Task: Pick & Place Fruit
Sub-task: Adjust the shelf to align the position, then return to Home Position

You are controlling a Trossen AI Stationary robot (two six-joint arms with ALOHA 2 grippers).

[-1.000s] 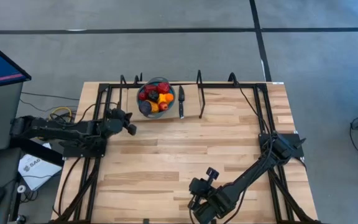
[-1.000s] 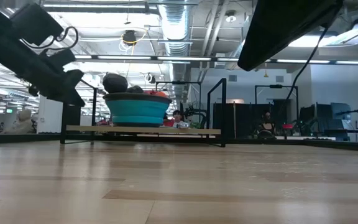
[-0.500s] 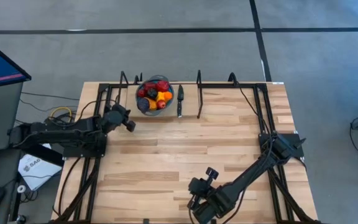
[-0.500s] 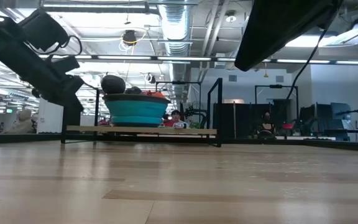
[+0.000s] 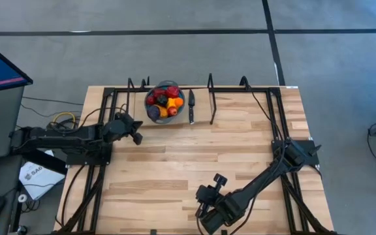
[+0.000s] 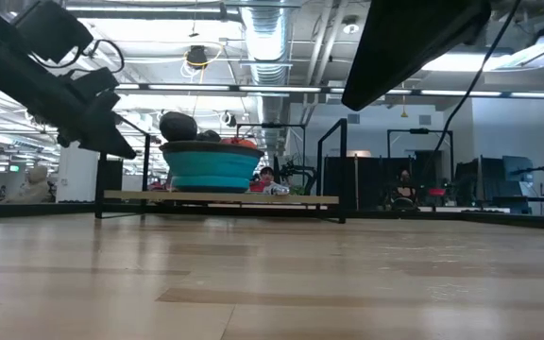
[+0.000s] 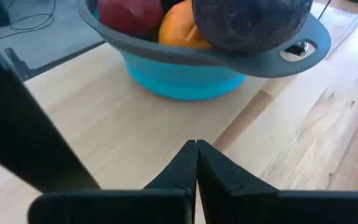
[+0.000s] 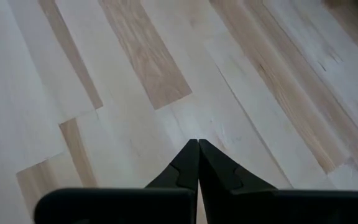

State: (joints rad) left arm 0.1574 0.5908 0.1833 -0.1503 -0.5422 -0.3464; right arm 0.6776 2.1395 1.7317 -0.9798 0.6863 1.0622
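Left gripper [image 7: 196, 163] fingers pressed together, empty, blue bowl [image 7: 185, 78] of fruit [image 5: 162, 102] just ahead. Right gripper [image 8: 197, 163] together too, over bare table [image 8: 166, 112].

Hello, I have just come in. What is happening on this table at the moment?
A two-armed robot is set up to pick fruit, and nothing has been picked yet. All the fruit sits piled in a blue bowl at the far edge of the table, with a black knife lying beside it. The left gripper is close to the bowl, shut and holding nothing. The right gripper waits over bare wood near the front edge, also shut and empty.
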